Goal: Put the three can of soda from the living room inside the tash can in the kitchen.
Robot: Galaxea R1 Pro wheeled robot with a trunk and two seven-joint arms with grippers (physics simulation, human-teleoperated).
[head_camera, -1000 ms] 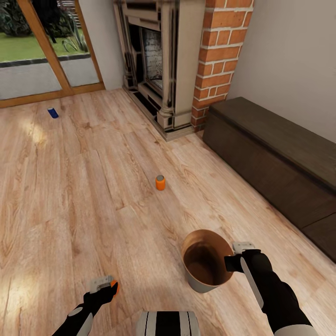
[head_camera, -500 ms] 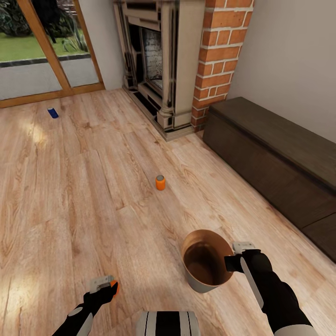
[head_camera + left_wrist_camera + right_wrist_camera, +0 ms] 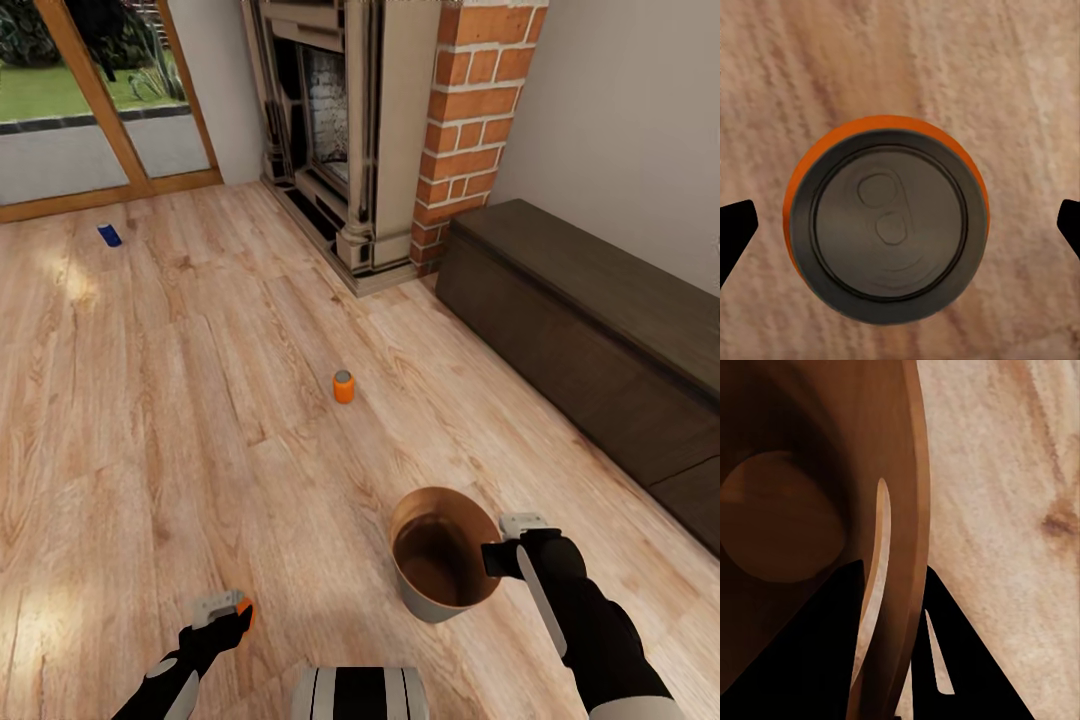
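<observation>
My left gripper [image 3: 228,612] hangs low at the near left, straight over an upright orange can of soda [image 3: 247,612]. From the left wrist, that can [image 3: 886,217] shows its grey top, and the black fingertips [image 3: 735,229] stand wide of it on both sides, open. My right gripper [image 3: 497,557] is shut on the rim of the tash can [image 3: 430,600], pale outside and glossy brown inside [image 3: 795,450], with one finger on each side of the rim. A second orange can [image 3: 343,386] stands mid-floor. A dark blue can [image 3: 109,235] lies far back left.
A fireplace [image 3: 340,150] with a brick column [image 3: 470,130] stands ahead. A long dark low cabinet [image 3: 600,330] runs along the right wall. Glass doors [image 3: 90,110] are at the back left. Light wood floor [image 3: 200,420] stretches between the cans.
The whole head picture has shifted a little, so the camera moved. Both arms, the bin and the cans keep their places relative to each other.
</observation>
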